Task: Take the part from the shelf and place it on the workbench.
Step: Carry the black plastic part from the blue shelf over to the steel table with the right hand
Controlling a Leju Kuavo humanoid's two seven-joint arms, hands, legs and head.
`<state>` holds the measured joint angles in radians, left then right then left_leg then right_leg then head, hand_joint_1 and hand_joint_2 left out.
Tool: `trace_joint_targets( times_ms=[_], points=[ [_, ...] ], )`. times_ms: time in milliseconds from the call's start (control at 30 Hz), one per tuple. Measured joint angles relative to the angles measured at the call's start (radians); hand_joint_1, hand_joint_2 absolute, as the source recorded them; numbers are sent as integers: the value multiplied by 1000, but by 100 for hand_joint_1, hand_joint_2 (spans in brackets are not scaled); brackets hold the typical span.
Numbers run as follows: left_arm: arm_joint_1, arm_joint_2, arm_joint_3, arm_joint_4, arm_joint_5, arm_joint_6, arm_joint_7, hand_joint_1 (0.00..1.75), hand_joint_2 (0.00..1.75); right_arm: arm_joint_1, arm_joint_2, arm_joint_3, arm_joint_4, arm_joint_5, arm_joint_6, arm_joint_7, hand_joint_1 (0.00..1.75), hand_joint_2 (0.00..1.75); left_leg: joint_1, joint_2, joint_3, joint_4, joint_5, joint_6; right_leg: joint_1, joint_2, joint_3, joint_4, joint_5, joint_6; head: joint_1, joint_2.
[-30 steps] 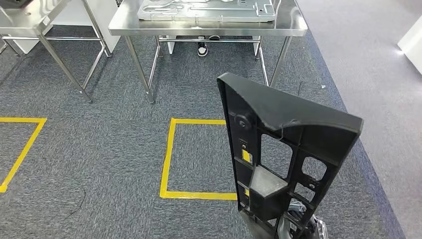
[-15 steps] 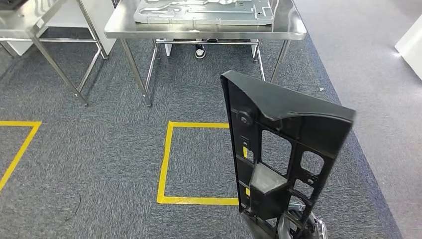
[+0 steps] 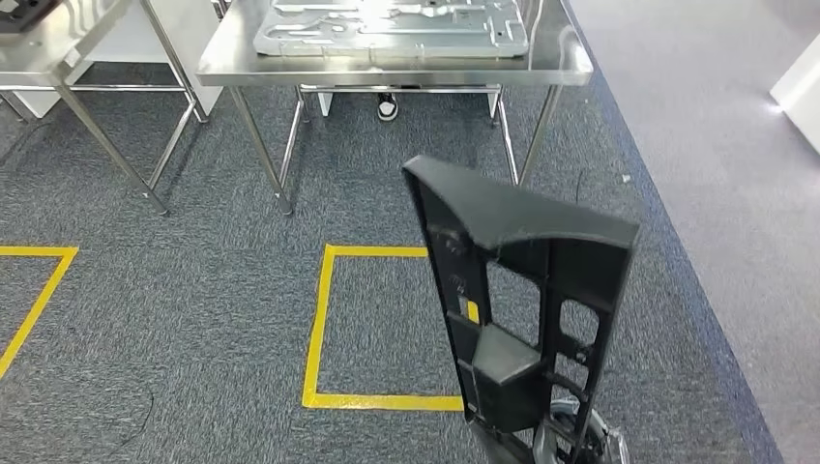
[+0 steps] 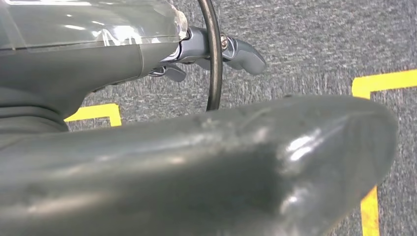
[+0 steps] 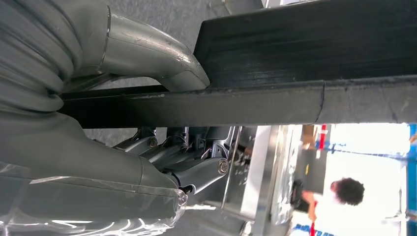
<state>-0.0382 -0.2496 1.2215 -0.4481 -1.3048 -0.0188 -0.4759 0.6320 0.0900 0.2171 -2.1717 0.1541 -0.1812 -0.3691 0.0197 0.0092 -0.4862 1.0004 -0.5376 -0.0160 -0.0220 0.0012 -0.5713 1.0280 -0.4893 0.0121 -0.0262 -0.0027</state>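
A long black plastic part point(image 3: 522, 290) with ribs and cut-outs stands upright in front of me, and my right hand point(image 3: 571, 443) grips its lower end at the picture's bottom edge. In the right wrist view the grey thumb point(image 5: 147, 54) presses one side of the part point(image 5: 305, 54) and the darker fingers point(image 5: 187, 147) wrap the other side. The steel workbench point(image 3: 566, 60) stands ahead across the carpet, with a flat grey metal panel point(image 3: 387, 24) lying on it. My left hand point(image 4: 216, 49) hangs over the carpet, holding nothing, fingers apart.
A yellow tape square point(image 3: 317, 329) marks the carpet between me and the workbench. A second steel table point(image 3: 73, 43) stands at the left. A person's shoe point(image 3: 388, 106) shows under the workbench, and a person point(image 5: 339, 196) is beyond it.
The whole view has shifted: the workbench and the tape square sit lower and closer. The held part has swung a little to the left and turned more edge-on.
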Motion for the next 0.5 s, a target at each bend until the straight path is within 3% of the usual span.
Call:
trace_joint_targets(
  times_ms=[67, 100, 167, 200, 233, 267, 333, 367, 400, 500],
  points=[
    [-1, 0, 0, -2, -2, 0, 0, 0, 0, 0, -2, 4, 0, 0, -4, 4, 175, 175, 3, 0, -10, 40, -23, -8, -2, 0, 13, -6, -6, -16, 0, 0],
    [-2, -1, 0, -3, -3, 0, 0, 0, 0, 0, -3, 6, 0, 0, -5, 7, 175, 175, 4, -1, -33, 91, -46, -10, -2, 0, 20, -9, -10, -24, 0, 0],
    [1, -2, 1, -5, -3, 0, 1, 0, 0, 0, -4, 10, 1, 1, -5, 10, 175, 175, 4, -1, -115, 232, -96, -11, 3, -2, 33, -9, -22, -33, -1, 0],
    [3, -2, 2, -5, -3, 0, 2, 0, 0, 1, -5, 12, 2, 1, -7, 12, 175, 175, 3, -1, -154, 286, -104, -11, 5, 0, 40, -8, -29, -35, -1, 0],
    [5, -2, 3, -6, -3, 0, 4, 0, 0, 1, -6, 13, 2, 1, -10, 14, 175, 175, 3, -1, -178, 307, -91, -9, 8, 2, 51, -8, -38, -36, -1, 0],
    [7, -2, 4, -6, -3, 0, 5, 0, 0, 1, -7, 15, 3, 0, -14, 16, 175, 175, 1, -1, -185, 289, -57, -4, 10, 4, 63, -8, -47, -36, -1, 0],
    [10, -2, 6, -9, -3, 0, 6, 0, 0, 0, -9, 18, 4, 0, -21, 19, 175, 175, -5, -3, -156, 175, 36, 12, 13, 6, 90, -9, -67, -33, 0, 0],
    [11, -2, 8, -11, -3, 0, 6, 0, 0, 0, -10, 19, 4, -1, -22, 20, 175, 175, -10, -3, -137, 120, 64, 20, 14, 7, 100, -9, -76, -29, 0, 0],
    [11, -2, 9, -13, -4, 0, 7, 0, 0, 0, -11, 20, 5, -1, -22, 20, 175, 175, -14, -3, -122, 83, 75, 27, 14, 8, 106, -11, -83, -24, 0, 0],
    [10, -3, 12, -16, -4, -1, 7, 0, 0, 0, -14, 24, 6, -1, -22, 23, 175, 175, -19, -4, -100, 40, 63, 40, 13, 7, 114, -10, -78, -3, 0, 0]
  ],
)
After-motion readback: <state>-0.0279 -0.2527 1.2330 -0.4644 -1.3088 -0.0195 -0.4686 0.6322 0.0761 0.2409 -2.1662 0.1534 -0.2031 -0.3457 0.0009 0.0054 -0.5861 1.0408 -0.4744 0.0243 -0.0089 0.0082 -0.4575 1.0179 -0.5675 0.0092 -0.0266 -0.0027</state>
